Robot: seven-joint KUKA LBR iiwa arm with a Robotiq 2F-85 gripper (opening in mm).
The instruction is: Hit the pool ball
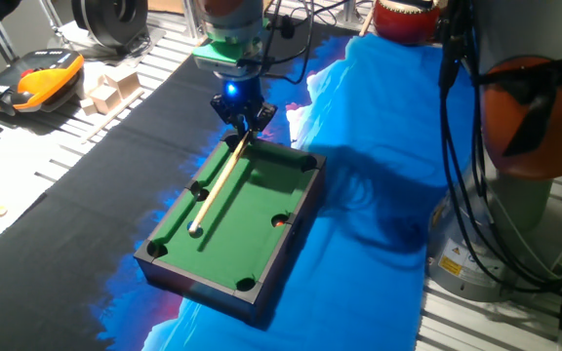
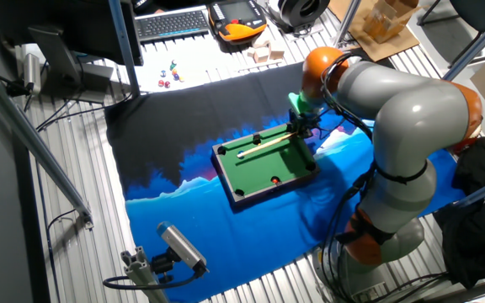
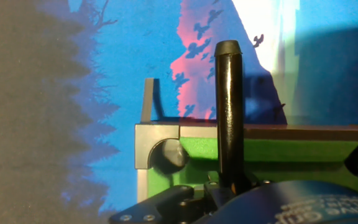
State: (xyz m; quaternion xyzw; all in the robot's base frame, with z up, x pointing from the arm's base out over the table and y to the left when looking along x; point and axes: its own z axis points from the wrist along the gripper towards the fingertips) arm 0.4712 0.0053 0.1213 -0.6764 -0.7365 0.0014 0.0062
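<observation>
- One pool table [image 1: 224, 283], with six pockets [image 1: 245, 285].
- One cue [image 1: 220, 185].
- One reddish-orange ball [image 2: 275, 180], in the pocket midway along one long side.
- One arm [image 2: 407, 109], with one tool [image 1: 242, 119].
- One printed cloth [image 1: 379, 156] on the table [image 1: 86, 161].
- One keyboard [image 2: 172, 23].
- One orange-and-black handset [image 1: 29, 82].
- A few wooden blocks [image 1: 108, 88]; the exact number is hard to tell.
- Several tiny coloured balls [image 2: 169, 76], too small to count.
</observation>
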